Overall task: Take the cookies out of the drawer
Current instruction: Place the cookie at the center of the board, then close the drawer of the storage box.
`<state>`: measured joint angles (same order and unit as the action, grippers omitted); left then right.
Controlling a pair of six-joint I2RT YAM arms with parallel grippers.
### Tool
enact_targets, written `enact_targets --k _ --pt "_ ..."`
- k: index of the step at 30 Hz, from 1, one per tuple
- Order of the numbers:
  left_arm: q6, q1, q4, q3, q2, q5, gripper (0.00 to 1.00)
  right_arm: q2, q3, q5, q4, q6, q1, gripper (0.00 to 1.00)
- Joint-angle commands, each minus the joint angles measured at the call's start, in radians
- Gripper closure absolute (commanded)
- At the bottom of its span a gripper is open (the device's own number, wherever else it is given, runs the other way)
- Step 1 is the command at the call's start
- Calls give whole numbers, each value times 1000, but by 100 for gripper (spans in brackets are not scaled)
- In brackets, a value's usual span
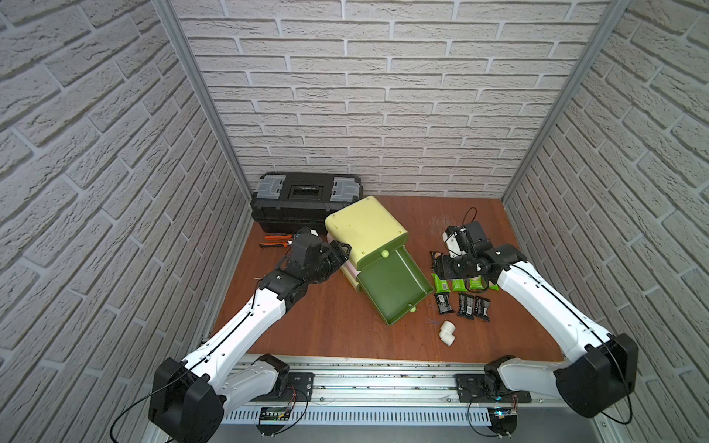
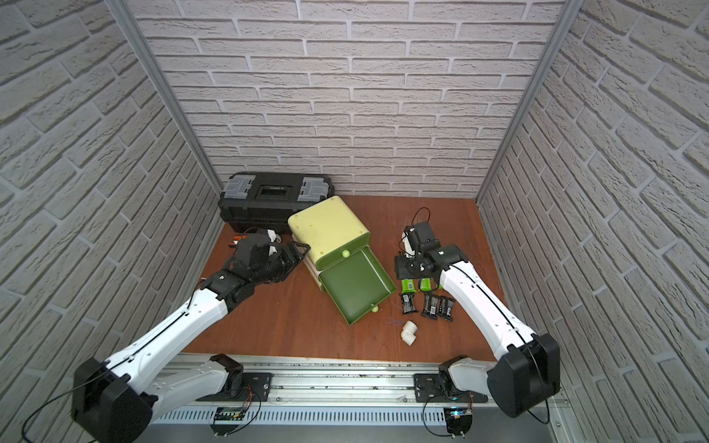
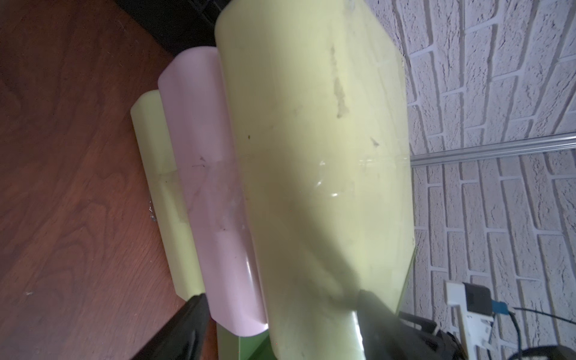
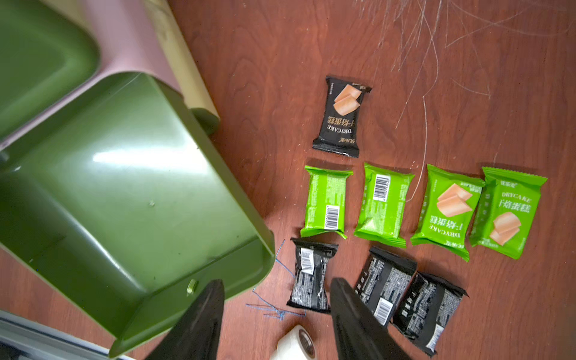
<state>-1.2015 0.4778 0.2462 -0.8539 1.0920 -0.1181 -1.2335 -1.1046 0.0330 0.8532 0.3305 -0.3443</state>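
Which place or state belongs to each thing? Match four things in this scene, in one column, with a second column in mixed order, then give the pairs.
Things
1. green drawer
2. black toolbox
3. white pipe elbow
4. green cookies

Places or states
A. in a row on the table, beside the drawer
B. pulled out and empty
C. at the very back, lid shut
D. loose, closest to the table's front edge

Pairs: 1-B, 2-C, 3-D, 4-A
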Motion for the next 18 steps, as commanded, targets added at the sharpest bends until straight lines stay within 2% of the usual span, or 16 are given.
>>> enact_targets --k 1,4,11,18 --pt "38 -6 39 -35 -12 4 17 113 48 125 1 73 -62 41" --pt "45 -11 42 -49 -14 8 15 227 127 146 -38 67 -138 41" --pt "50 -11 19 -68 28 -4 10 455 444 66 -275 0 -314 40" --pt "57 -11 15 -79 66 -12 8 517 652 30 -448 48 -395 39"
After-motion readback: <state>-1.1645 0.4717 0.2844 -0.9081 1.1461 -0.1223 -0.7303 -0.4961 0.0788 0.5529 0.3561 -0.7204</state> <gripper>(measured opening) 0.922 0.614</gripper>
